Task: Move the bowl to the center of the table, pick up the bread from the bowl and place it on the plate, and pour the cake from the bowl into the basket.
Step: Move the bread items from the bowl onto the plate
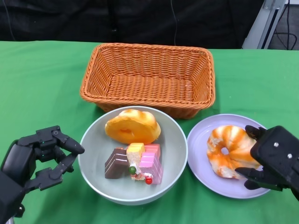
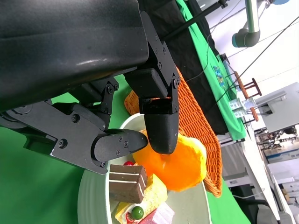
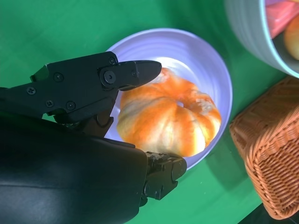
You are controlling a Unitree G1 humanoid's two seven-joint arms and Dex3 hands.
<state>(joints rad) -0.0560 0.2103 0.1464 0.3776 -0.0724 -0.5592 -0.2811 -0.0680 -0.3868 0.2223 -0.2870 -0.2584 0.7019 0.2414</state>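
The left hand (image 1: 39, 156) sits low beside the bowl (image 1: 96, 179), fingers nearly closed and curled toward its rim, holding nothing. The right hand (image 1: 273, 158) hangs over the right edge of the plate (image 1: 201, 140), fingers spread on either side of the ring-shaped bread (image 1: 229, 150) without closing on it (released, as far as I can see). No writing shows anywhere. The bowl, mid-table, holds a golden bread roll (image 1: 132, 126) and cake slices (image 1: 138, 163). Behind it stands the wicker basket (image 1: 148, 77).
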